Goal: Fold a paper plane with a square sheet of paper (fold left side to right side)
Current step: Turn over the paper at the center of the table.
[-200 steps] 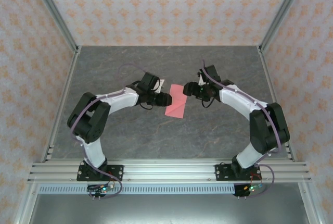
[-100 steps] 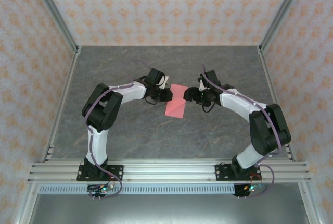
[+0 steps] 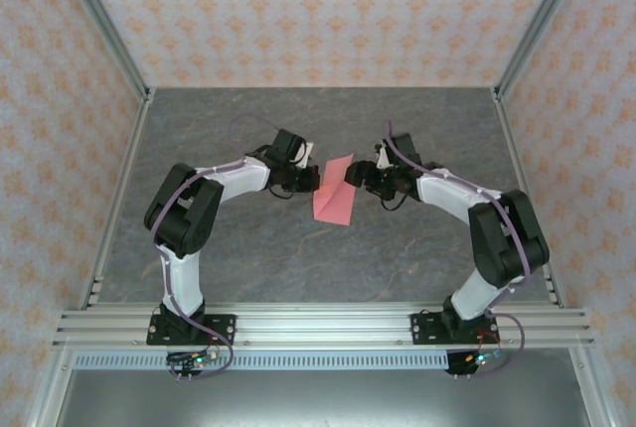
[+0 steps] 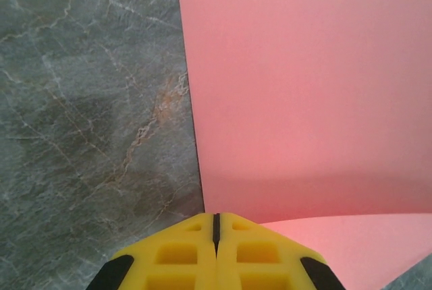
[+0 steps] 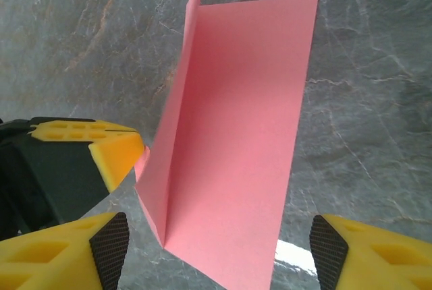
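While the paper (image 3: 335, 204) lay on the table (image 3: 248, 258), its left edge was pinched up by the left gripper (image 4: 216, 221); the right gripper (image 3: 364, 177) was held spread. A skewed crease could be caused by uneven pulling.

The worktop (image 3: 248, 248) is a dark grey, stone-patterned slab with pale veins and a few rusty streaks, edged left and right by metal rails. Near its middle lies the square sheet of paper (image 3: 334, 204), salmon pink and plain. Its larger right part rests flat on the surface, while its left part stands up off the worktop along a crease.
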`<state>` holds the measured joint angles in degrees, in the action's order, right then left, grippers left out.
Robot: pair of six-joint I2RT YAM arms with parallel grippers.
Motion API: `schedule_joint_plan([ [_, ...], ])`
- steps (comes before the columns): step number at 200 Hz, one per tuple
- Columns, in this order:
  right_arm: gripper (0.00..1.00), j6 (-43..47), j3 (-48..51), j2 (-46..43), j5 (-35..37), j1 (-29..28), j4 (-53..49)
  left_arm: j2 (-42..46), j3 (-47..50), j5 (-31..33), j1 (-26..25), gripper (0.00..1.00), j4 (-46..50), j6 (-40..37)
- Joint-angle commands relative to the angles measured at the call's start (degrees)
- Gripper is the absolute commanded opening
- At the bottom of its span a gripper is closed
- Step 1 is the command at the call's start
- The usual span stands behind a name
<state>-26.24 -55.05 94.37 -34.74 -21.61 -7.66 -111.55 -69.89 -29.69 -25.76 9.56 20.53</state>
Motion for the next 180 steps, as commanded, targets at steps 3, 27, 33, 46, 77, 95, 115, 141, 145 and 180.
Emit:
schedule_joint_plan([
  [3, 0.75, -3.83, -0.05, 2.96, -5.40, 0.12, 6.92, 1.77, 0.84, 0.95, 0.29, 0.00, -0.72, -0.06],
  [27, 0.75, -5.31, -0.73, 5.11, -7.34, -0.18, 9.57, 1.77, 0.76, 0.96, 0.32, 0.00, -0.74, -0.10],
  [33, 0.74, -5.33, -1.04, 5.61, -7.45, -0.27, 9.54, 1.77, 0.76, 0.95, 0.27, 0.00, -0.77, -0.14],
  [46, 0.74, -5.57, -1.95, 7.00, -7.51, -0.59, 9.28, 1.77, 0.70, 0.97, 0.33, 0.00, -0.65, -0.19],
  [77, 0.62, -7.31, -4.06, 10.58, -9.85, -2.08, 10.72, 1.77, 0.63, 1.21, 0.31, 0.00, -0.58, -0.06],
  [95, 0.49, -7.41, -5.15, 11.45, -10.78, -2.69, 11.03, 1.77, 0.63, 1.45, 0.40, 0.11, -0.20, -0.24],
  [115, 0.30, -6.94, -5.04, 10.71, -10.87, -2.58, 10.89, 5.62, 1.46, 1.55, 1.07, 0.28, 0.00, -0.28],
  [141, 0.09, -5.16, -5.06, 8.97, -11.46, -2.31, 9.96, 11.32, 5.20, 1.05, 3.35, 0.47, -1.42, 0.91],
  [145, 0.06, -4.95, -4.99, 8.63, -11.57, -2.08, 9.99, 12.53, 5.89, 0.92, 3.77, 0.48, -1.74, 1.24],
  [180, 0.01, -4.57, -4.72, 3.48, -14.48, 0.48, 12.97, 23.60, 14.63, -2.34, 9.37, 0.68, -7.46, 6.92],
])
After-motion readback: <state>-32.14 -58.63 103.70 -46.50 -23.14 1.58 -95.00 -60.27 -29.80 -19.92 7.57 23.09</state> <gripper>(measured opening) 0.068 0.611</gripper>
